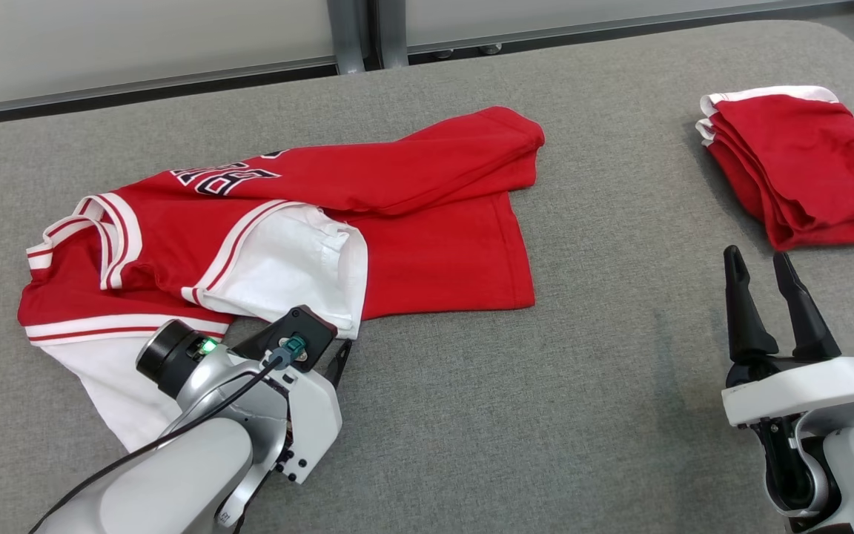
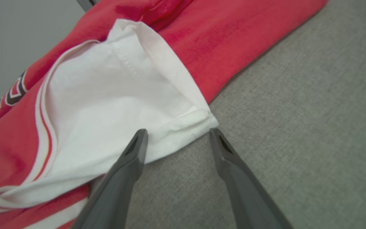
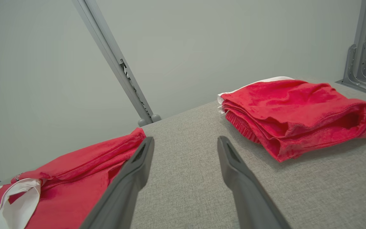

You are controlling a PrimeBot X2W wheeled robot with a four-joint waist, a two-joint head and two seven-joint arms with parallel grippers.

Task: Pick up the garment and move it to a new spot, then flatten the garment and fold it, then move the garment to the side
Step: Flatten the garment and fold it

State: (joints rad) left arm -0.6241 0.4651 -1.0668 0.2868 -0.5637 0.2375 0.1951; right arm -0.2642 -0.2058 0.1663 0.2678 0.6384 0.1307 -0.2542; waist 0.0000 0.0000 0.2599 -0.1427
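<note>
The garment [image 1: 427, 222] is a red jersey with white sleeves and striped trim, lying crumpled and partly doubled over on the grey table's left half. Its white sleeve [image 1: 293, 267] points toward me. My left gripper [image 1: 334, 356] is low at that sleeve's near corner. In the left wrist view the left gripper [image 2: 177, 132] is open, its fingertips reaching the white sleeve [image 2: 113, 105] at its hem corner, with nothing gripped. My right gripper [image 1: 756, 256] stands open and empty at the lower right, well clear of the jersey. The right gripper [image 3: 185, 140] points across bare table.
A folded red garment with white trim [image 1: 805, 163] lies at the far right, also seen folded [image 3: 297, 108] ahead of the right fingers. Bare grey table [image 1: 583, 386] lies between the arms. A wall and metal posts [image 1: 360, 33] run behind the table's far edge.
</note>
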